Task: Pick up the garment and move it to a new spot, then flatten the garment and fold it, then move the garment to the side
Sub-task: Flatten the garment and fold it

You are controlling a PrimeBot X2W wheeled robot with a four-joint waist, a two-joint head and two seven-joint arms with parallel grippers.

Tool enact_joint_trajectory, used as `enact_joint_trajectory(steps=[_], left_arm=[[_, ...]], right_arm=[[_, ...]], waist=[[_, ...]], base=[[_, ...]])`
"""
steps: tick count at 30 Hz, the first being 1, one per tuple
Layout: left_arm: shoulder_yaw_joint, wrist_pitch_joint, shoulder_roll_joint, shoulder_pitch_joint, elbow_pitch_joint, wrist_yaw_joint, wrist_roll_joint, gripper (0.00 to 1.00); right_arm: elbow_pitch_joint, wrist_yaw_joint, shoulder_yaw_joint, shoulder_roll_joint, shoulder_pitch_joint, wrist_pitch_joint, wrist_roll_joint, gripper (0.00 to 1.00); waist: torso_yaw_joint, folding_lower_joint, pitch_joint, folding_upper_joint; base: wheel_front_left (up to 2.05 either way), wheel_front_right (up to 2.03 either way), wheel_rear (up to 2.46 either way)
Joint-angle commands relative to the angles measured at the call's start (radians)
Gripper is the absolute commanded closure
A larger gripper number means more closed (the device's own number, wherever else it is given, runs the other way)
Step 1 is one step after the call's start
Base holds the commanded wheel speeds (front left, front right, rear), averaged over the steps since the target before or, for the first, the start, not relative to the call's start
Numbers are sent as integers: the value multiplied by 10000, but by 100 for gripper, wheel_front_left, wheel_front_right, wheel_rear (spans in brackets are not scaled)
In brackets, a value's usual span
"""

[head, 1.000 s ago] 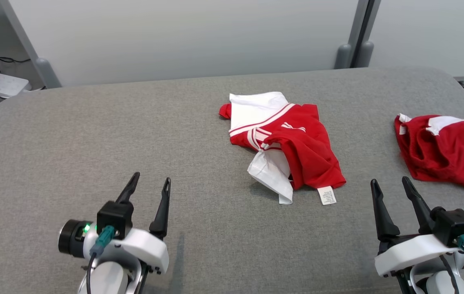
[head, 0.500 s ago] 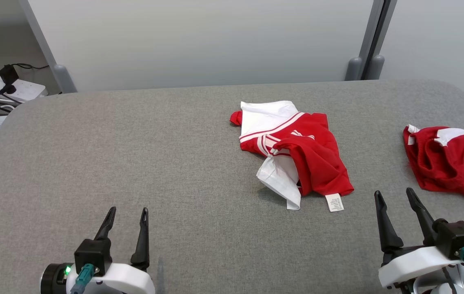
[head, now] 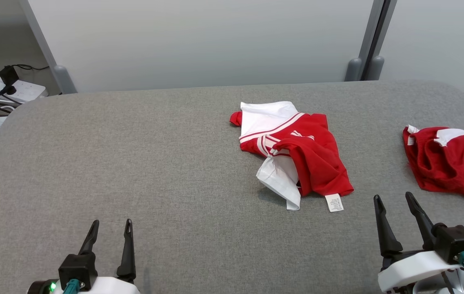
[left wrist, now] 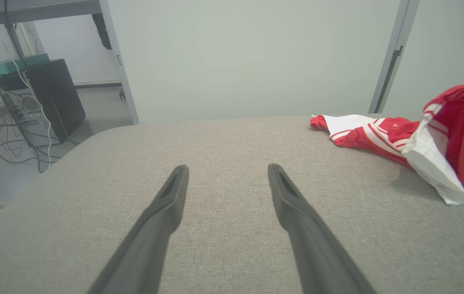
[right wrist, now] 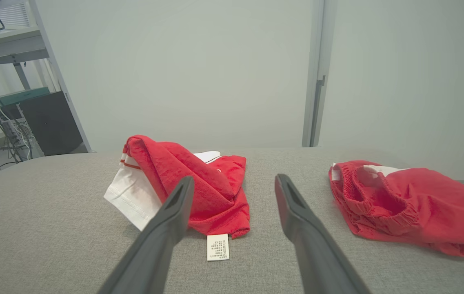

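A crumpled red and white garment (head: pixel 297 155) lies on the grey padded table (head: pixel 134 143), right of centre, with a white care label at its near edge. It also shows in the left wrist view as the garment (left wrist: pixel 452 134) far to the right, and in the right wrist view as the garment (right wrist: pixel 211 188) just beyond the fingers. My left gripper (head: pixel 112 222) is open and empty at the near left, well away from it. My right gripper (head: pixel 392 196) is open and empty, near and to the right of the garment. The left gripper (left wrist: pixel 227 167) and right gripper (right wrist: pixel 234 178) hold nothing.
A second red piece with an elastic waistband (head: pixel 452 163) lies at the table's right edge, close to my right gripper, and appears as the red piece (right wrist: pixel 411 204). A power strip with cables (head: pixel 15 90) sits off the far left corner. A pale wall panel stands behind the table.
The camera shifted early on. My left gripper has drawn back toward me, low in the view. The right gripper has barely moved, and the garment lies as before.
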Motion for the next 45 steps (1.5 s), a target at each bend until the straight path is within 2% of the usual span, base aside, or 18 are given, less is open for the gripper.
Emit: enact_joint_trajectory(steps=[1, 5, 10, 16, 28, 38, 39, 40, 45], left_arm=[[367, -103, 19, -282, -317, -51, 84, 0], [347, -103, -62, -318, -300, -162, 147, 0], [257, -103, -130, -433, -243, -278, 117, 0], [-41, -103, -164, -598, -279, -395, 121, 0], [-576, -103, -174, -968, -451, -400, -768, 0], [-1139, -103, -175, -1286, -508, -250, -1336, 0], [-1230, -103, -175, -1342, -526, -232, -1429, 0], [-1272, -103, -175, -1377, -543, -229, -1448, 0], [-1402, -103, -175, -1441, -568, -216, -1524, 0]], right_arm=[[-271, 31, 223, -29, -200, -61, -114, 0], [-293, 31, 498, -25, -245, 15, -177, 0], [-219, 31, 1731, -72, -672, 271, -239, 0], [932, 31, 2533, -171, -1710, 399, -423, 0], [3881, 31, 1528, -187, -3347, 147, -1207, 0], [5827, 31, 719, -328, -4505, 319, -2360, 0], [6111, 31, 677, -276, -4734, 318, -2546, 54], [6211, 31, 703, -221, -4854, 283, -2535, 100], [6406, 31, 1289, 17, -5312, 123, -2118, 100]], waist=[[14, 0, 11, 0], [88, 0, 43, 0], [348, 0, 148, 0], [1097, 0, 352, 0], [2899, 0, 1194, 0], [3454, 0, 1828, 0], [3499, 0, 1872, 0], [3514, 0, 1892, 0], [3530, 0, 1909, 0]], base=[[0, 0, 0], [0, 0, 0], [0, 0, 0], [0, 0, 0], [0, 0, 0], [0, 0, 0], [0, 0, 0], [0, 0, 0], [0, 0, 0]])
